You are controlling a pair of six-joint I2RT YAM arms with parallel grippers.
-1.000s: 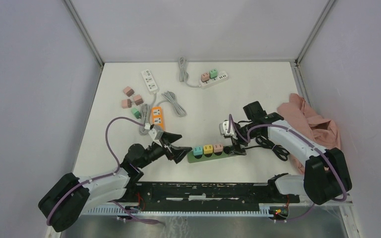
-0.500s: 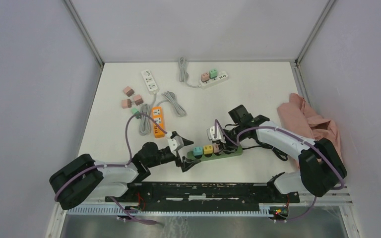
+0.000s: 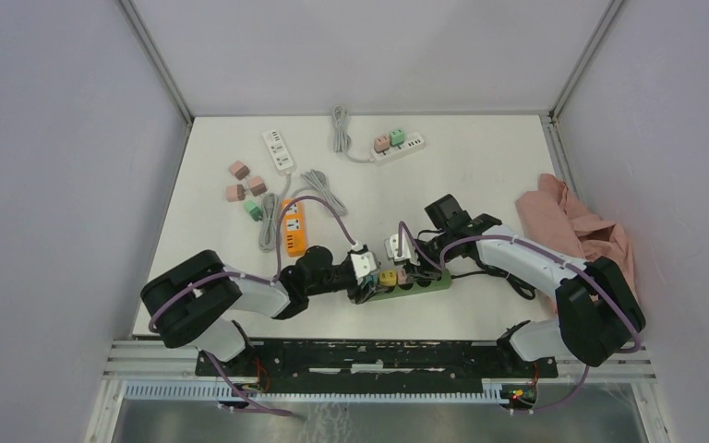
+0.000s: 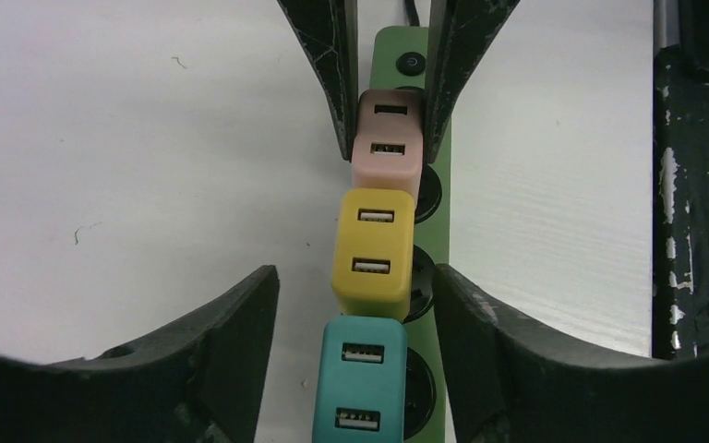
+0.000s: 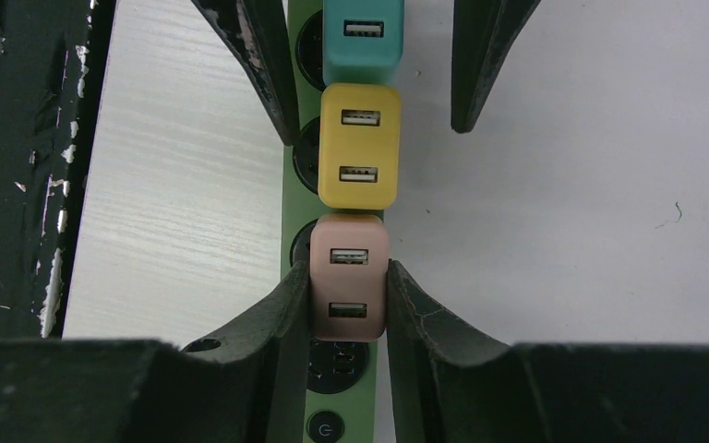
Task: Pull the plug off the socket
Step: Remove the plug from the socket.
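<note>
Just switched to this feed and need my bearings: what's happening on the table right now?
The right gripper is clamped on the pink plug, the one nearest the switch end of the green power strip. The left gripper stands open astride the teal plug and yellow plug, gripping neither. All three plugs sit in the strip.

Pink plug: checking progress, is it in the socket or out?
In: pink plug seated on the green strip, right gripper shut on it.
</note>
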